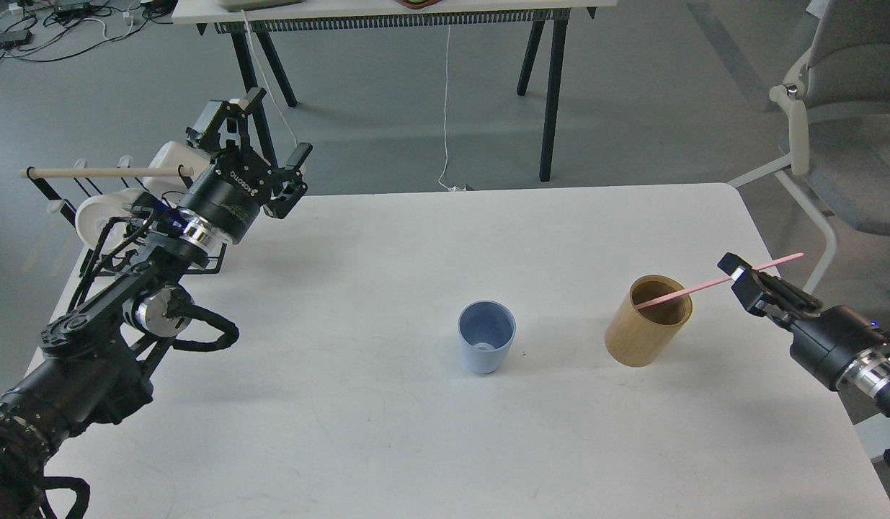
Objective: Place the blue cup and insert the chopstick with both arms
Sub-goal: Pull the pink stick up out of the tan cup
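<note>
At right, the right gripper (pixel 749 277) clamps the pink chopstick (pixel 693 287), tip inside the wooden cylinder (pixel 643 339); blue cup (pixel 486 336) stands left, apart; left gripper (pixel 261 137) spread, empty.

I see everything through one camera, set in my head, looking forward and steeply down over the white bench (pixel 387 447). It sits high and fairly close: the bench fills most of the view, its far edge about a third of the way down. My left arm (pixel 120 317) enters from the lower left corner, my right arm (pixel 841 349) from the right edge. Beyond the bench lies grey floor (pixel 632 94).
</note>
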You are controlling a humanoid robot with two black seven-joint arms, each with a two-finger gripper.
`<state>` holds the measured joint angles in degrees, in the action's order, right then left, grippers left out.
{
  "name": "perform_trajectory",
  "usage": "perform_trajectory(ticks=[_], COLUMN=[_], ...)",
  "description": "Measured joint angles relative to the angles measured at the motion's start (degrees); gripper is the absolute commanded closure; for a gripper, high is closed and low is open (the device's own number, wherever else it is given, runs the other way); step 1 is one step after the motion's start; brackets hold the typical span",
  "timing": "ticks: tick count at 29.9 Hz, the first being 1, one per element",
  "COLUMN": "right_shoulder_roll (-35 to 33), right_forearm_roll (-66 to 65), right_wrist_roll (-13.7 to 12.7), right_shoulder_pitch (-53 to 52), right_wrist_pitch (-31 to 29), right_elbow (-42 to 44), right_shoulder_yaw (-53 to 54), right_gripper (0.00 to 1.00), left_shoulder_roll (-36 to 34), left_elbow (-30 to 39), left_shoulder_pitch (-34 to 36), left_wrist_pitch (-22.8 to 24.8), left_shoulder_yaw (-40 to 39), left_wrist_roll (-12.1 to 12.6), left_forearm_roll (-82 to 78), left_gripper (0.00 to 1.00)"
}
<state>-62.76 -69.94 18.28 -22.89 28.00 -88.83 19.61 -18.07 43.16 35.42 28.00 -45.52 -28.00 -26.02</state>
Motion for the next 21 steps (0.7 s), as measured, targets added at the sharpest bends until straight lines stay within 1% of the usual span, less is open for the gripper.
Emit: perform_trajectory(ticks=[9,14,17,19,21], right_shoulder_roll=[-6.8,-8.1,-5.3,-1.6,1.8], right_forearm_roll=[1.7,2.6,4.7,6.7,7.8], right_wrist_roll=[0.3,0.6,1.6,2.8,3.2], right_shoulder_pitch=[-6.1,-11.1,-15.1,-17.7,-19.8], right_wrist_pitch=[0.0,0.0,0.0,0.0,0.0], right_elbow=[-7.7,-10.2,-10.3,-9.8,-8.6], right_shoulder_yaw=[-0.1,-0.4,-0.9,-1.4,-2.1], right_gripper=[0.96,0.97,0.97,0.97,0.97], left_shoulder_roll=[0.0,0.0,-0.2,-0.2,-0.2], left_elbow=[0.0,0.0,0.0,0.0,0.0], left_shoulder_pitch=[-0.1,-0.4,-0.7,-0.9,-0.9], left_wrist_pitch=[0.0,0.0,0.0,0.0,0.0], left_shoulder_yaw=[0.0,0.0,-0.1,-0.2,-0.2], left_wrist_roll=[0.0,0.0,0.0,0.0,0.0], left_forearm_roll=[0.0,0.0,0.0,0.0,0.0], left_gripper=[0.01,0.01,0.01,0.01,0.01])
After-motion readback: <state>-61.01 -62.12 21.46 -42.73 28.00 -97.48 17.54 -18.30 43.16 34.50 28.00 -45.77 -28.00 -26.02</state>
